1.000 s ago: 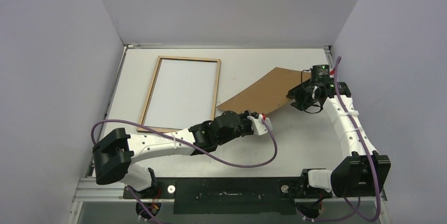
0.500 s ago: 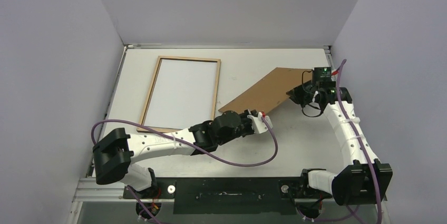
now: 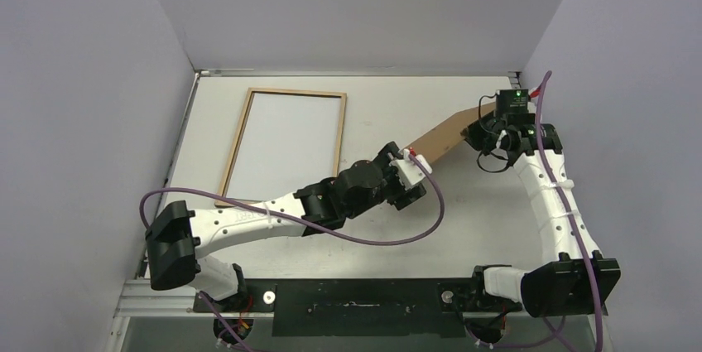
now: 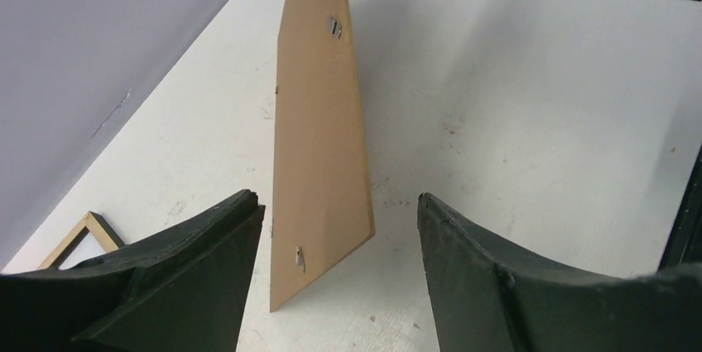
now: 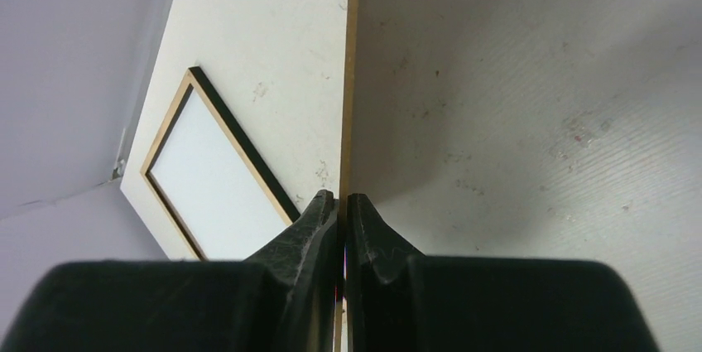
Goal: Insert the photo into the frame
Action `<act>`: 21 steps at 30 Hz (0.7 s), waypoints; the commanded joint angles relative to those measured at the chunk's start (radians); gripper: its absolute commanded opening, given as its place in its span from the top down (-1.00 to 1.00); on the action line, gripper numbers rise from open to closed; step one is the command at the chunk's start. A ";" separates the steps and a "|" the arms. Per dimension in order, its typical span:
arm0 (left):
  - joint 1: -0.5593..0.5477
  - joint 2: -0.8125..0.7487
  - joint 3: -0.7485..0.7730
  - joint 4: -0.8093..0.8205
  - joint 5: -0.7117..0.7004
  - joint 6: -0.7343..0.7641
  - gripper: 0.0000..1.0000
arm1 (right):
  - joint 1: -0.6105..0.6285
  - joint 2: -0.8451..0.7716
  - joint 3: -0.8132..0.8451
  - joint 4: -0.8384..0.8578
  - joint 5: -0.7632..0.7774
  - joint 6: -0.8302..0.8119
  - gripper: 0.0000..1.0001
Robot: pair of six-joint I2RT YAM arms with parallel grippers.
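Note:
The frame lies flat at the table's back left, its light wood back up and a black edge showing in the right wrist view. Its inside is plain white, and the photo's printed face shows in no view. My right gripper is shut on a long edge of the brown backing board, which hangs tilted on edge. The board's low end sits between the fingers of my left gripper, which is open and does not touch it.
Grey walls close in the table on the left, back and right. A purple cable loops from the left arm over the near table. The black base rail runs along the front edge.
My left gripper opened and let go of the board's low end, and its arm moved up and back. My right gripper swung the board from a shallow tilt to nearly on edge.

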 commanded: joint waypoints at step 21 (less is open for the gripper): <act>0.453 -0.268 0.022 -0.339 0.134 -0.428 -0.94 | -0.009 0.081 0.268 0.143 0.082 -0.288 1.00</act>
